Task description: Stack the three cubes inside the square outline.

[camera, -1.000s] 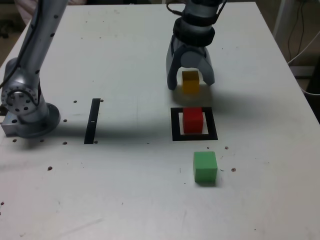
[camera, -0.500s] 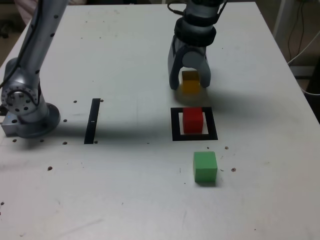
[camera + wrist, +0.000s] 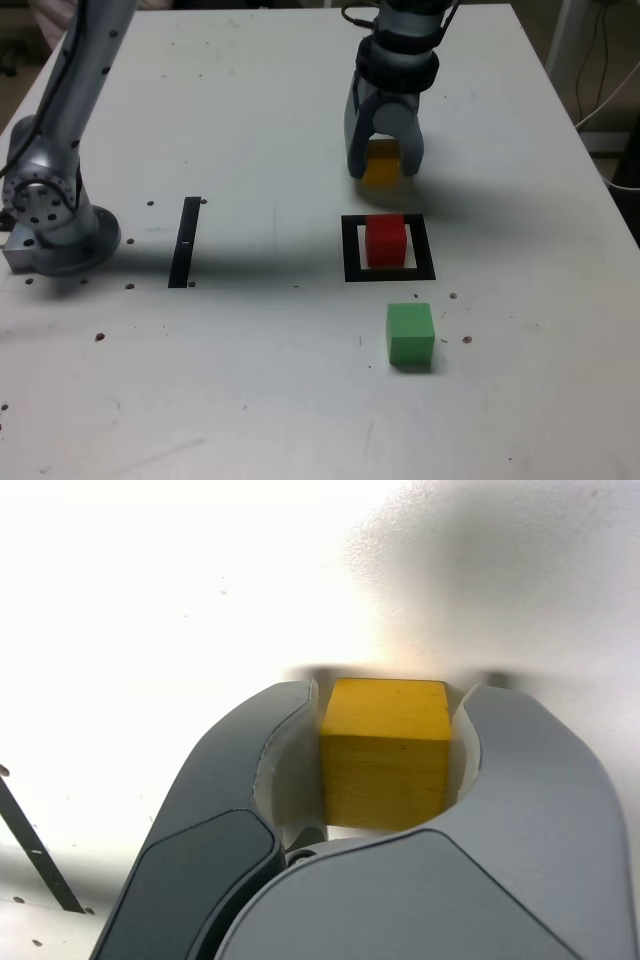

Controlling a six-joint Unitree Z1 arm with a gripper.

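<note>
Claw (image 3: 384,168) gripping yellow cube (image 3: 385,750), open table (image 3: 250,120) around

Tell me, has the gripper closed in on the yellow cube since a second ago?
Yes. The gripper jaws have narrowed onto the yellow cube, at the same spot beyond the square outline in the exterior view.

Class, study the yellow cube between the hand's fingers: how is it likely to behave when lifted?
The yellow cube looks solid and flat-sided, so it probably stays rigid and will not roll. The hand meets it on two opposite faces, so the grip seems stable. Its smooth faces might slip slightly.
</note>
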